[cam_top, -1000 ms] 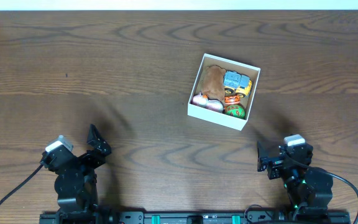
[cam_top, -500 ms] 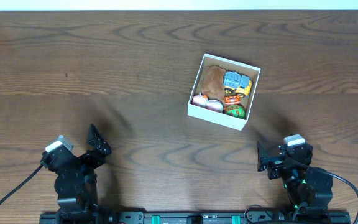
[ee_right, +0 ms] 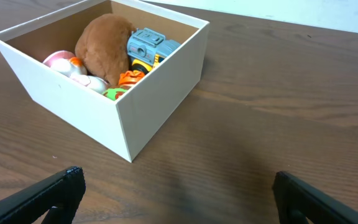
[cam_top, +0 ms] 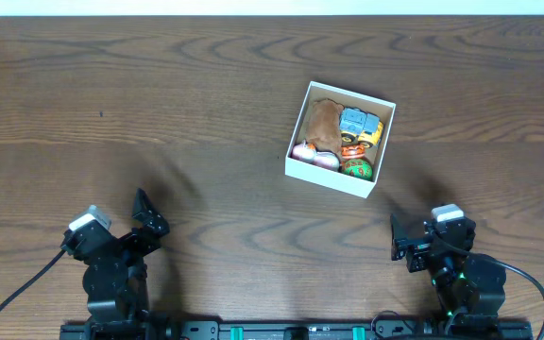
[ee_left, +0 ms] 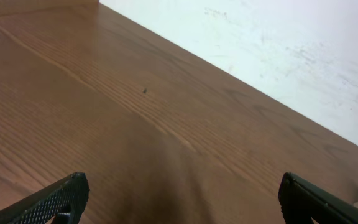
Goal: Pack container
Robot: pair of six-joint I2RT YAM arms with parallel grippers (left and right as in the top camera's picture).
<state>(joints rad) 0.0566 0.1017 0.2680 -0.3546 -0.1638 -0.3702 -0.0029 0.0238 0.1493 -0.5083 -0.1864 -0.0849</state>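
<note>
The container [cam_top: 297, 170] is a white square box with a tan inside, right of the table's middle; it also shows in the right wrist view [ee_right: 154, 99]. It holds a brown plush [cam_top: 324, 121], a blue toy [cam_top: 355, 121], a pink-and-white toy [cam_top: 308, 154], an orange toy [cam_top: 352, 148] and a green ball [cam_top: 358, 168]. My left gripper [cam_top: 138, 227] is open and empty near the front left edge; its fingertips show wide apart in the left wrist view [ee_left: 182, 198]. My right gripper [cam_top: 402, 236] is open and empty at the front right, well short of the box [ee_right: 176, 199].
The wooden table [cam_top: 159, 113] has a pale wall strip [cam_top: 272, 7] along its far edge. The left wrist view shows bare wood and the white wall [ee_left: 278, 43].
</note>
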